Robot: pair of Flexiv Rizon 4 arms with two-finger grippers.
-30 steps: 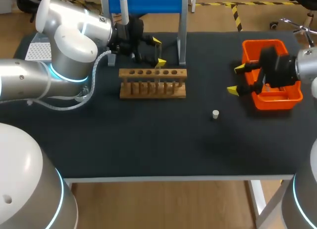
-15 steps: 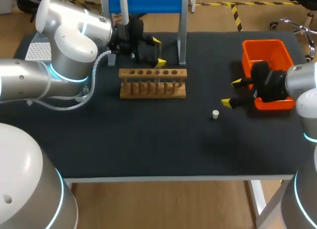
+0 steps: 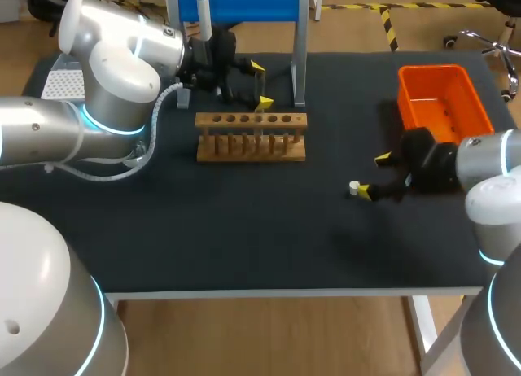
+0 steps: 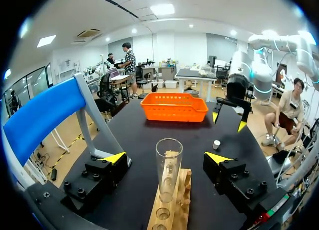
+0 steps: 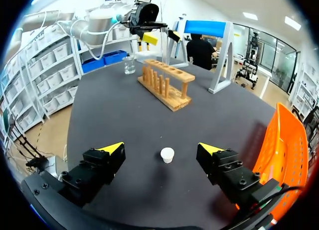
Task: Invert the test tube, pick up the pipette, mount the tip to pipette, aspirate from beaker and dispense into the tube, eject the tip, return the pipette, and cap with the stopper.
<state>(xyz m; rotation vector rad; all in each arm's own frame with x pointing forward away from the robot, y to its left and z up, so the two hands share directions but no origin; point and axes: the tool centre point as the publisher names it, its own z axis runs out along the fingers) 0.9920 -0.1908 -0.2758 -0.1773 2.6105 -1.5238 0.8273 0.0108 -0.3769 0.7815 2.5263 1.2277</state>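
No legible text or labels except Chinese characters on the wall in the right wrist view; no numbers, signs (all three views).

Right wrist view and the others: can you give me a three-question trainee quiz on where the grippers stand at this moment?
1. True or false: the right gripper is shut on the white stopper.
2. Where is the test tube? A: upright in the wooden rack. B: held in the right gripper. C: lying flat.
3. Fill in: with the test tube between its fingers untouched, the left gripper is ___.
Key: 1 false; 2 A; 3 open.
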